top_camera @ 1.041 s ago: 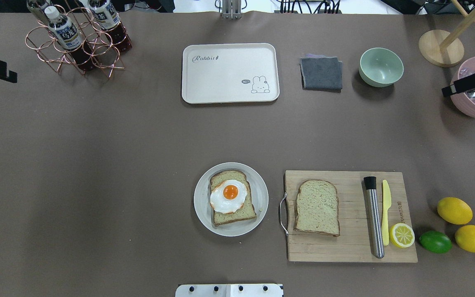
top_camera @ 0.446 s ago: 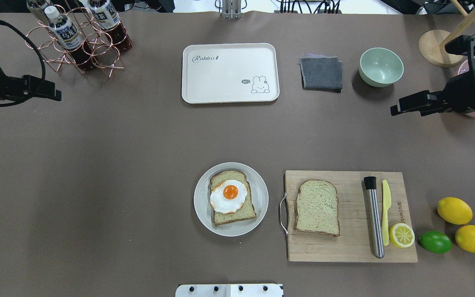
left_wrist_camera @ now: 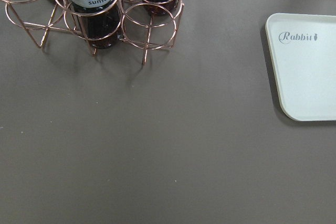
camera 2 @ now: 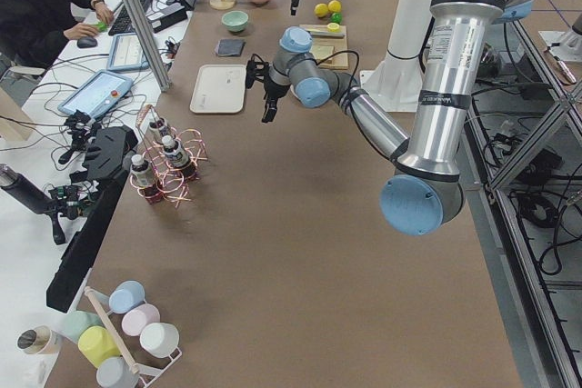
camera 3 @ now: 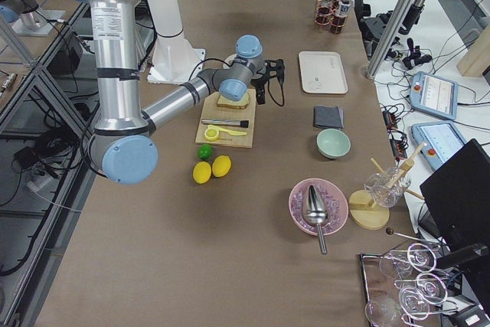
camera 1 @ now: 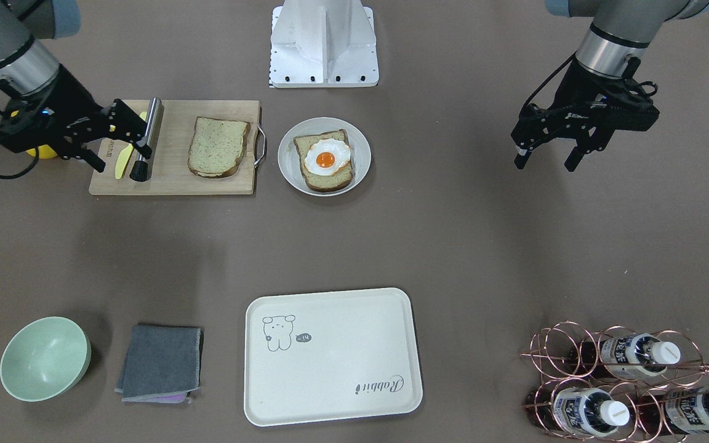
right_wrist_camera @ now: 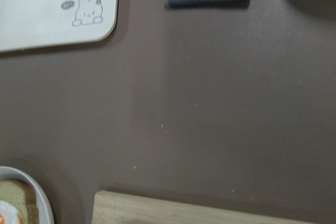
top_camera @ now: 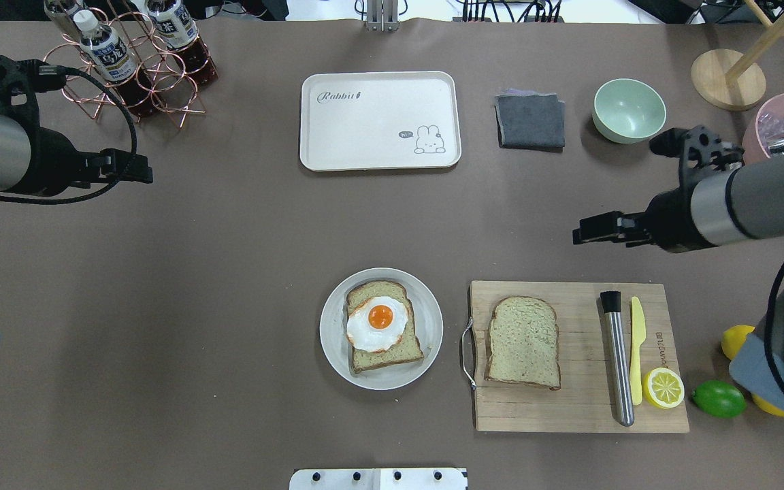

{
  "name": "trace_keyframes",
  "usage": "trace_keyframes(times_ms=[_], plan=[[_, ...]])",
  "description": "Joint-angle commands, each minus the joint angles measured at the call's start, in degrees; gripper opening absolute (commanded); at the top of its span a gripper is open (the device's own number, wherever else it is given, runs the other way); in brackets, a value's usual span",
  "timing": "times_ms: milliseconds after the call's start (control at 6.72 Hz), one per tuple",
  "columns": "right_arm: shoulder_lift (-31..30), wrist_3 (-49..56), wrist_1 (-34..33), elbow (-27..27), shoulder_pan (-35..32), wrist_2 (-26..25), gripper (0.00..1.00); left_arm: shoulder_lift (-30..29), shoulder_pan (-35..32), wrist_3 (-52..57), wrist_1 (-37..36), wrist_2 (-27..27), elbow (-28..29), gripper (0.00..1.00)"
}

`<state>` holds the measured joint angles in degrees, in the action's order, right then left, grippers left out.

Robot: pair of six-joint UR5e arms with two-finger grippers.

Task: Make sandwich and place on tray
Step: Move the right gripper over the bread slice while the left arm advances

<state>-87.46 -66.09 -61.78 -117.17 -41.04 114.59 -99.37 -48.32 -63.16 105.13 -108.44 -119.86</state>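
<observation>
Tabletop (top_camera: 194,272): two bread slices (top_camera: 523,342) (top_camera: 386,356), one egg (top_camera: 378,323), one tray (top_camera: 378,122), perhaps three bottles (top_camera: 107,54).

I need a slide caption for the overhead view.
Left claw and right claw open; egg-topped slice on plate, plain slice on cutting board, tray beyond.

The right gripper (camera 1: 124,157) hangs beside the board, fingers (camera 1: 130,125) spread above bare table between the board and the cloth. Nearby lies a bare slice (camera 1: 218,147), then a plate (camera 1: 290,169) with an egg-topped slice (camera 1: 325,161). The left gripper (camera 1: 544,165), fingers (camera 1: 576,157) apart, hovers over the bench (camera 1: 484,246), well clear of the tray (camera 1: 330,375).
</observation>
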Motion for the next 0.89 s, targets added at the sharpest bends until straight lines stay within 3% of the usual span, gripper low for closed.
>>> trace_keyframes(times_ms=[0,744], plan=[[-0.2,-4.5,-4.8,-2.9,8.8,-5.8,1.00,-0.7,0.4,-1.1,-0.2,0.4,0.3,0.98],[-0.6,-6.4,-4.1,-0.3,18.0,-11.9,1.00,-0.5,0.5,-1.0,0.0,0.4,0.2,0.98]])
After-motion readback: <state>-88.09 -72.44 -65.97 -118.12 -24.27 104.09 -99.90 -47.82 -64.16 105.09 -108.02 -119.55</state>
